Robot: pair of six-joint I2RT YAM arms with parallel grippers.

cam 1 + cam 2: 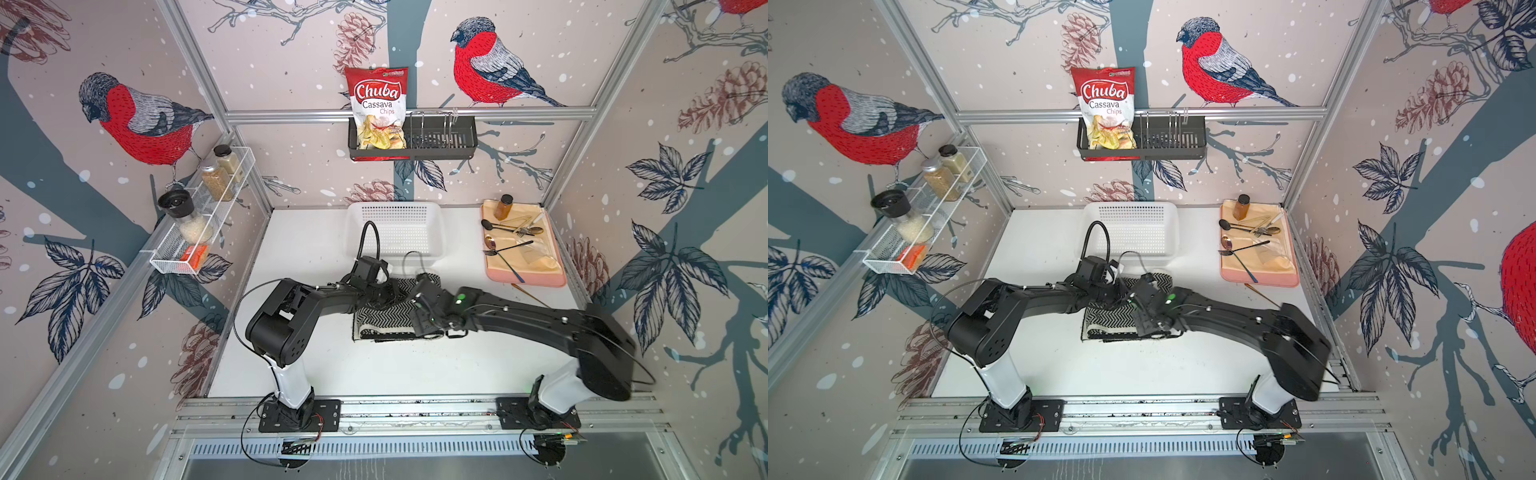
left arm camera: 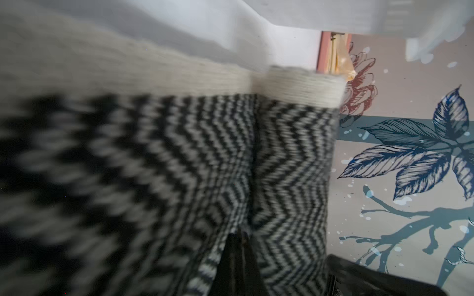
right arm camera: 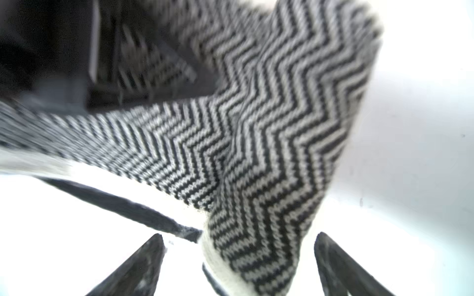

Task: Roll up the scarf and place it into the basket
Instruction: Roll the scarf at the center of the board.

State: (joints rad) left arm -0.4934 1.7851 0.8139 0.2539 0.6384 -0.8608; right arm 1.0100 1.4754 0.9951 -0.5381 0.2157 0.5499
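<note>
**Step in hand: rolling.** In both top views the scarf [image 1: 390, 318] lies at the centre of the frame on the white table [image 1: 324, 370]. It is gathered into a short, thick bundle with the herringbone side outward and a cream edge along its lower side. The basket [image 1: 399, 239] stands empty just above the bundle in the frame, near it but not touching. Both arms meet over the bundle and hide its upper part.

**Gripper states.**
- The left gripper [image 2: 234, 247] is closed. In the left wrist view its dark tip sits at the lower centre of the frame with knitted cloth drawn up on both sides, so it is judged to be pinching a fold of the scarf.
- The right gripper [image 3: 239, 233] stands wide open. In the right wrist view its two fingertips [image 3: 154, 246] appear at the bottom of the frame, with a corner of the scarf between them and not clamped.

**Next move.**
1. Judged requirement: the right gripper takes a new hold on the loose layer while the left gripper keeps the fold pinned.
2. Turn the bundle over itself until it is tight.
3. Transfer to the basket comes only after that. The roll does not yet look compact.
</note>
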